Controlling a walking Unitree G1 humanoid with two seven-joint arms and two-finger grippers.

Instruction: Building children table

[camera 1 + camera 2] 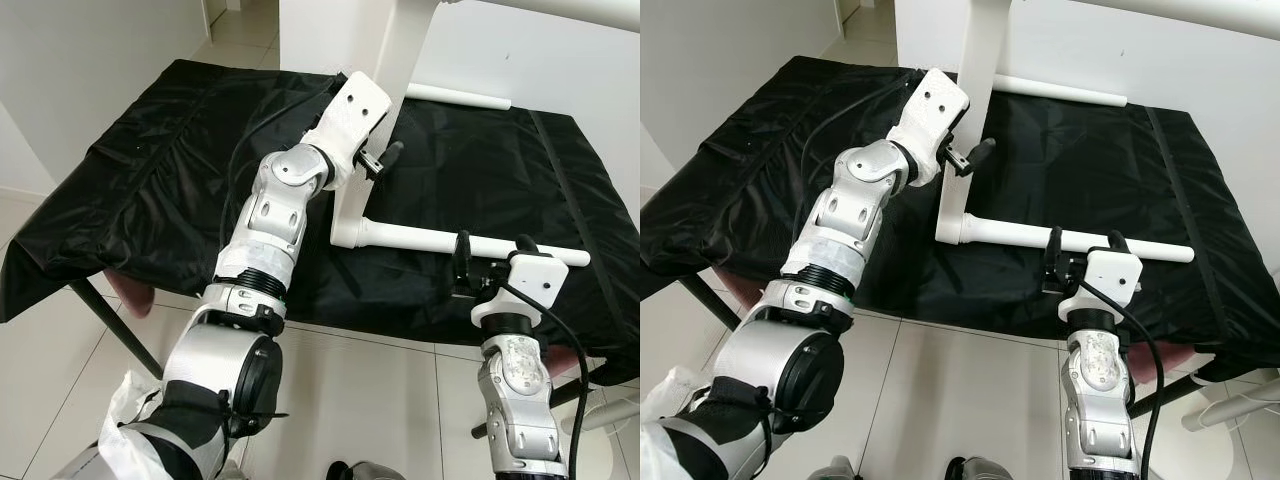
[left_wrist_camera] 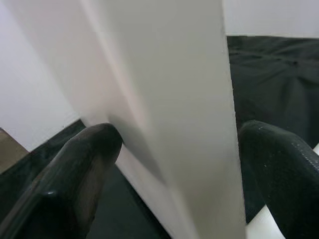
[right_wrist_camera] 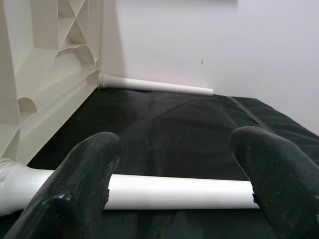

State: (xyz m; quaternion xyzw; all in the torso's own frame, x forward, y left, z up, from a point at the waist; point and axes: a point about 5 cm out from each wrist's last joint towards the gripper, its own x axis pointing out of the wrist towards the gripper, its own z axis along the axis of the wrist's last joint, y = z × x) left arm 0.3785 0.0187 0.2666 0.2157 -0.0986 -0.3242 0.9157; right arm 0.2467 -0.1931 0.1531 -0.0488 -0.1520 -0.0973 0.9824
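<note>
Standing on its edge on the counter (image 1: 150,200) is a white plastic tabletop (image 1: 405,50), and it is being straddled by the left gripper (image 1: 372,160). The counter is being covered by a black cloth (image 1: 770,160) with many wrinkles.

The tabletop is looking smooth and flat on one side. On the other side, seen in the right wrist view, ribs and hollow shapes are showing (image 3: 55,45). A round white leg (image 1: 450,241) is being held in a socket at the tabletop's lower corner, and it is sticking out sideways, low over the cloth. A second white leg (image 1: 1060,93) is sticking out sideways from the tabletop's far corner, close to the wall (image 3: 199,40).

The left gripper's fingers (image 2: 75,174) are being kept wide, one on each side of the white panel. It cannot be told if they are touching it.

The right gripper (image 1: 1080,250) is being held at the near side of the sideways leg, near its free end. Its fingers (image 3: 84,169) are being kept wide too, and nothing is being squeezed between them.
</note>
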